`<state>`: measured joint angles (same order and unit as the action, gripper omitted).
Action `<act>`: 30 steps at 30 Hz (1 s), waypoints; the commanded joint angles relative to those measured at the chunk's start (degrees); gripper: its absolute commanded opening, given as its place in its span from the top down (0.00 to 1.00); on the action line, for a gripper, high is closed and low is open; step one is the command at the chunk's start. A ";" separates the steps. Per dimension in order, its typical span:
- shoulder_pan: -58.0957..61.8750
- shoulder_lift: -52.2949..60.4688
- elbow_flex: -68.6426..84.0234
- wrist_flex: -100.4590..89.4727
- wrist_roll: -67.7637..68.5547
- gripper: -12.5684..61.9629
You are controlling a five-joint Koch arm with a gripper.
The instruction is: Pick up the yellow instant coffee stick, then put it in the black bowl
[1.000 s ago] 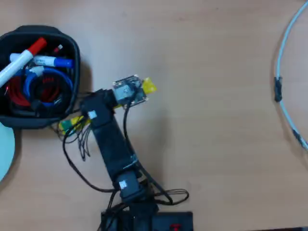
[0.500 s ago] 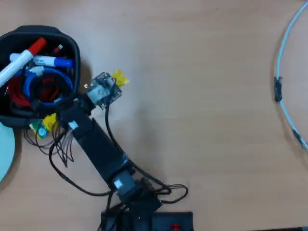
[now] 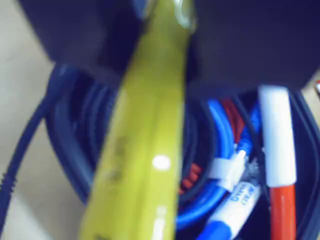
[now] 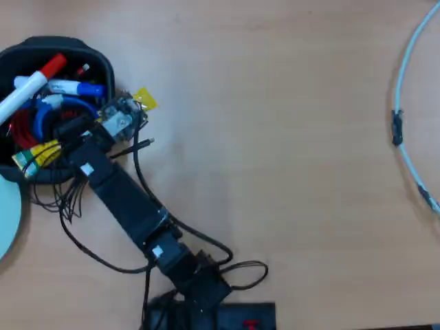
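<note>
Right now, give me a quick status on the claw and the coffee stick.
Claw over the bowl, closed on the stick. Stick's green end over the bowl's near rim, not released. Bowl crowded: cables, marker.

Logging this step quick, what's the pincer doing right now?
Pincer: closed on the long flat yellow coffee stick, over the black rounded-square plastic bowl.

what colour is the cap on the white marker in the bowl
Red, clearest in the overhead view: the white marker has a red cap at its upper right end.
</note>
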<state>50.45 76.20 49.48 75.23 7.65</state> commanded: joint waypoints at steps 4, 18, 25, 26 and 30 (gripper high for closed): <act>-1.23 -4.04 -4.13 -14.77 0.44 0.92; -3.43 -13.71 -6.50 -31.64 0.62 0.92; -3.87 -19.69 -9.67 -31.99 0.70 0.92; -3.87 -19.78 -9.67 -32.08 0.70 0.92; -3.69 -19.95 -9.05 -31.99 0.53 0.92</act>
<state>46.93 55.37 46.32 48.60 7.91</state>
